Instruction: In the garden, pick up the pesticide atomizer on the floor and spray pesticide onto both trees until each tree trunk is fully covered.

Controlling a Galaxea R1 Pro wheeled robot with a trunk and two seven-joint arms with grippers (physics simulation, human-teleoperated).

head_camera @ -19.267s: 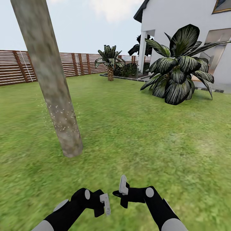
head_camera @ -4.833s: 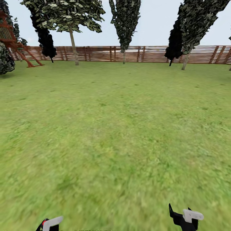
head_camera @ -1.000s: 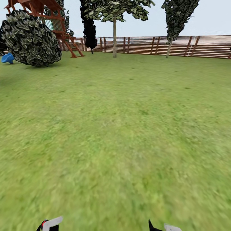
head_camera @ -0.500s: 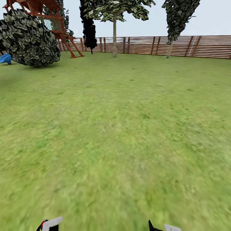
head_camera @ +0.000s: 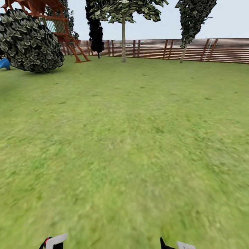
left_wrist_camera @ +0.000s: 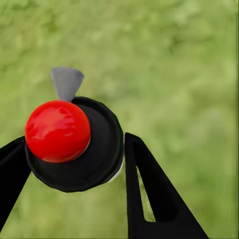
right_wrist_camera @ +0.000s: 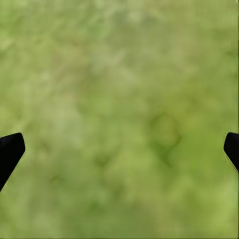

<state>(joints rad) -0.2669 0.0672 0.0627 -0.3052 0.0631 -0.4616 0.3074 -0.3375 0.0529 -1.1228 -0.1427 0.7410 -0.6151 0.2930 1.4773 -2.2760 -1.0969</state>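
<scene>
Left wrist view: the left pincer is clamped on the pesticide atomizer, a black round-bodied sprayer with a glossy red ball cap and a small grey nozzle jutting beyond it. One black finger sits at each side of the body, and blurred green lawn lies past the tips. In the right wrist view the right pincer is spread wide with nothing between its tips, grass beyond.

Over the last second the whole head view has slid slightly. The dark round leafy bush and the blue object beside it sit a little further to the left pincer's side. That reads as the robot turning or rolling, not as things moving.

Far ahead of both pincers stand the brown slatted wooden fence, a red-brown play frame, a slim pale-trunked tree and a near-black one.

My judgement is that the robot is in transit with the sprayer in hand. The search for the second thick trunk is unfinished, so no spraying is possible yet.
</scene>
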